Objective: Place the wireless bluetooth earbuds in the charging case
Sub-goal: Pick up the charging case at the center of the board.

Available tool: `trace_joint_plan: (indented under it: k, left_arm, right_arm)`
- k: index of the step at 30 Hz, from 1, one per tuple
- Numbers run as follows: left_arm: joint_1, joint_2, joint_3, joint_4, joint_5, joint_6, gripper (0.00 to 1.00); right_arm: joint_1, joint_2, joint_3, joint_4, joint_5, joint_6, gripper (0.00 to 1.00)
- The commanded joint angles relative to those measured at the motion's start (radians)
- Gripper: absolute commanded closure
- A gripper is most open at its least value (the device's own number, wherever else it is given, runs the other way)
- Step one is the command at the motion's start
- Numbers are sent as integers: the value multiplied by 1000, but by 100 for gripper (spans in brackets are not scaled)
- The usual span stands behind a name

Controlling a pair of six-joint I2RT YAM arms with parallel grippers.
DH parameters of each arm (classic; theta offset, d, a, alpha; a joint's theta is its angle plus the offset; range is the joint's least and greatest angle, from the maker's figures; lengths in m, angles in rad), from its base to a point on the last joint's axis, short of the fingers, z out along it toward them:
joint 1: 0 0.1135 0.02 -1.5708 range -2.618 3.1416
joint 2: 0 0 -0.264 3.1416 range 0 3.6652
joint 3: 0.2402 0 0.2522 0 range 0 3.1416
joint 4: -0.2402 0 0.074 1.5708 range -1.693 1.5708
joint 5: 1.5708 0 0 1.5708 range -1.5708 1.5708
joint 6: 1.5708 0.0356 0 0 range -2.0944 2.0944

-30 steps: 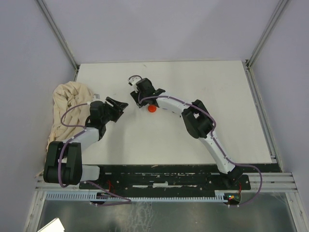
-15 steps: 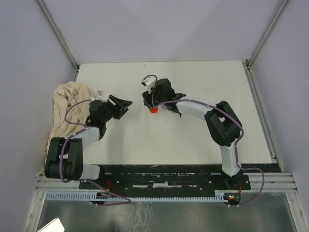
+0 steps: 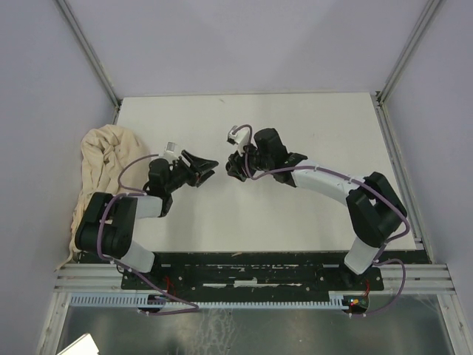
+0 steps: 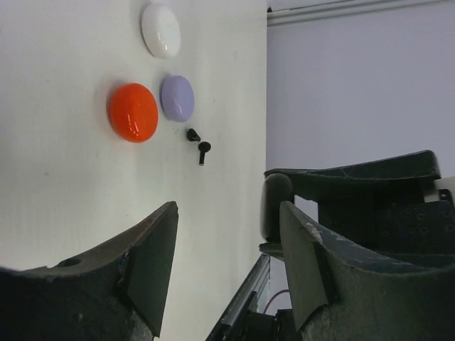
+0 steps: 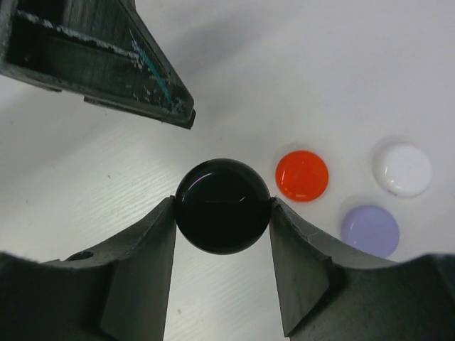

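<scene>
A cloth [image 3: 103,159] lies well left of the red disc [image 4: 132,112]; the left gripper [image 3: 209,168] hangs spread wide, grasping nothing. Two black earbuds [image 4: 193,134] lie on the table [image 4: 64,185] just right of the red disc in the left wrist view, beside the lilac disc [image 4: 177,98], the white disc [image 4: 161,30] beyond; the right gripper [image 5: 222,213] is clenched on a black disc [image 5: 222,193] near the red disc, a left finger [image 5: 106,64] close before it.

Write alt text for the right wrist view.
The right gripper is shut on a glossy black disc. A red disc, a white disc and a lilac disc lie on the white table to its right.
</scene>
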Motion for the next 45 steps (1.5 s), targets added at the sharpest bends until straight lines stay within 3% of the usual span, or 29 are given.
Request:
trace_joint_plan:
  k: [1,17,45]
  left_arm:
    - [-29,18,-30,205,20,-97,35]
    - [-193,79,-29,284,-31,-106,41]
    - [-209,111,-12,325,-31,-123,62]
  right_arm:
    - [3,-79,-52,-18,-38,-17,86]
    - [2,-109,-112,-9,-53,-14,86]
    - [3,-114,-130,-6,-60,-23,87]
